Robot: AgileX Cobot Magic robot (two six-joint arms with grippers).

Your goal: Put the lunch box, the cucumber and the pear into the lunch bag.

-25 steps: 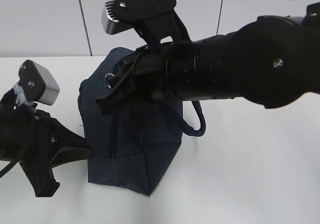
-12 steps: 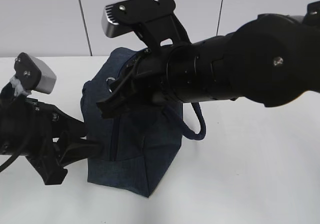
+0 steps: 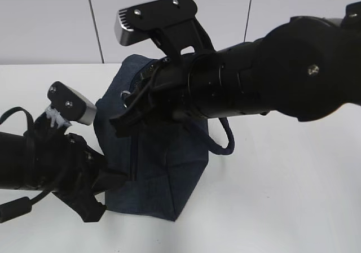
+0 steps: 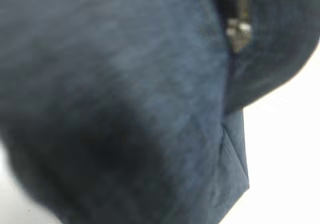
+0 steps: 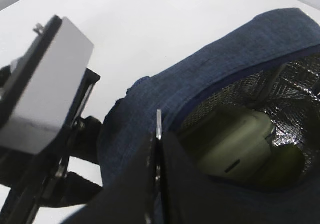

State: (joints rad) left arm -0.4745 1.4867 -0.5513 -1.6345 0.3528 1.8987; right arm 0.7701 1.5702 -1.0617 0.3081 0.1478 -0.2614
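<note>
One lunch bag is being kept on a white table (pale panelled wall behind); one lunch box is lying inside. The right gripper is being held closed on the bag's rim; the left gripper is being pressed against the bag's side, its jaw state impossible to tell.

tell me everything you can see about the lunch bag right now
The lunch bag is dark navy woven-looking fabric, standing upright on the white table. Its top gapes open, showing crinkled silvery lining with the pale green lunch box inside. A metal zipper pull hangs on its side, and a cord handle loops off the right. The right hand is shut on the rim of the opening; the left hand presses against its lower left side.
</note>
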